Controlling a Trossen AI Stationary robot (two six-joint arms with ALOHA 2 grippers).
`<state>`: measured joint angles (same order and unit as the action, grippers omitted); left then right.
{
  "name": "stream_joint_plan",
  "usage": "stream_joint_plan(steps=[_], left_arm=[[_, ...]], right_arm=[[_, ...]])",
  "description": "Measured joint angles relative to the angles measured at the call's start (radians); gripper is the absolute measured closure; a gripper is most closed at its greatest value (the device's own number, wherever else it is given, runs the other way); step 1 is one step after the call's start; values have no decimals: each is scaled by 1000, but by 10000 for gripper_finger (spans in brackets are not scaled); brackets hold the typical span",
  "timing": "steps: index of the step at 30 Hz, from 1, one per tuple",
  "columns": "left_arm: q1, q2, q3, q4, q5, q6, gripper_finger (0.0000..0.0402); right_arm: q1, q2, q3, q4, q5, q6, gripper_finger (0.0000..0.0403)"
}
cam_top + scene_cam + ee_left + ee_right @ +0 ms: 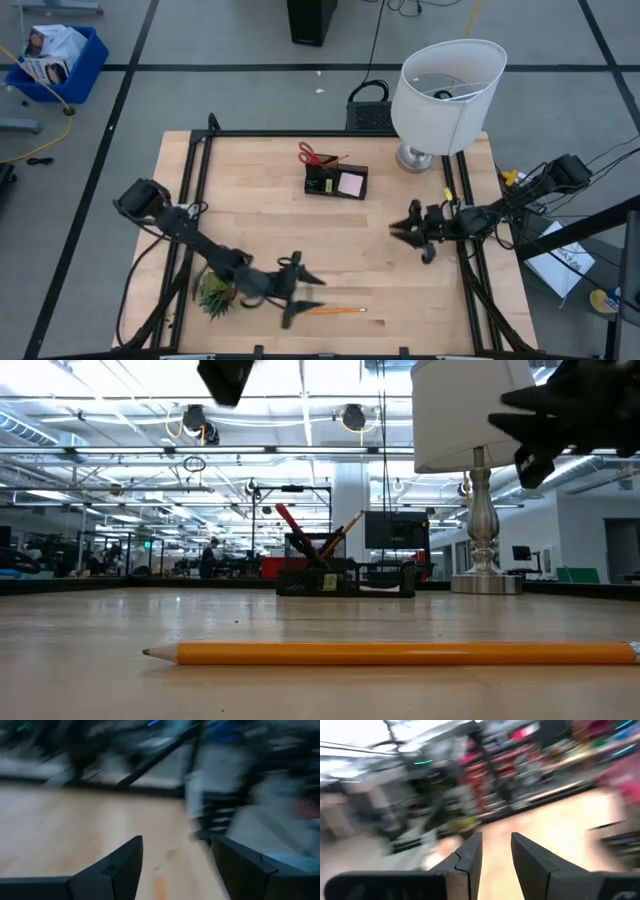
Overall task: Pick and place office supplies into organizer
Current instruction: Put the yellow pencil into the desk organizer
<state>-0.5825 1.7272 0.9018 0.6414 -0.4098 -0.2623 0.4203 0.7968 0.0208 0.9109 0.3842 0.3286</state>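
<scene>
An orange pencil [337, 311] lies flat on the table near its near edge and fills the foreground of the low view [400, 653]. My left gripper [304, 299] hangs open above the pencil's left end, well clear of it. In the left wrist view its fingers [177, 855] stand apart, with the pencil's end [160, 887] below them. The black organizer [336, 181] stands toward the far edge with red scissors [309, 155], a pencil and a pink pad [350, 183] in it. My right gripper [412, 235] hovers open over the table's right side, holding nothing.
A large white-shaded lamp [446, 92] stands at the far right corner, its base [485, 575] to the right of the organizer [345, 575]. A small green plant [213, 293] sits under my left arm near the near-left edge. Bare wood lies between the pencil and the organizer.
</scene>
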Motion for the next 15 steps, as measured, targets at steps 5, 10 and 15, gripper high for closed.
stream_joint_plan(steps=[5,10,15], left_arm=[[20,-38,-172,289,36,100,158],[24,-38,-219,372,112,42,158],[6,-39,-207,404,152,98,158]], right_arm=[[84,69,12,2,-210,261,303],[210,175,50,33,-126,270,303],[272,330,137,131,-71,212,303]])
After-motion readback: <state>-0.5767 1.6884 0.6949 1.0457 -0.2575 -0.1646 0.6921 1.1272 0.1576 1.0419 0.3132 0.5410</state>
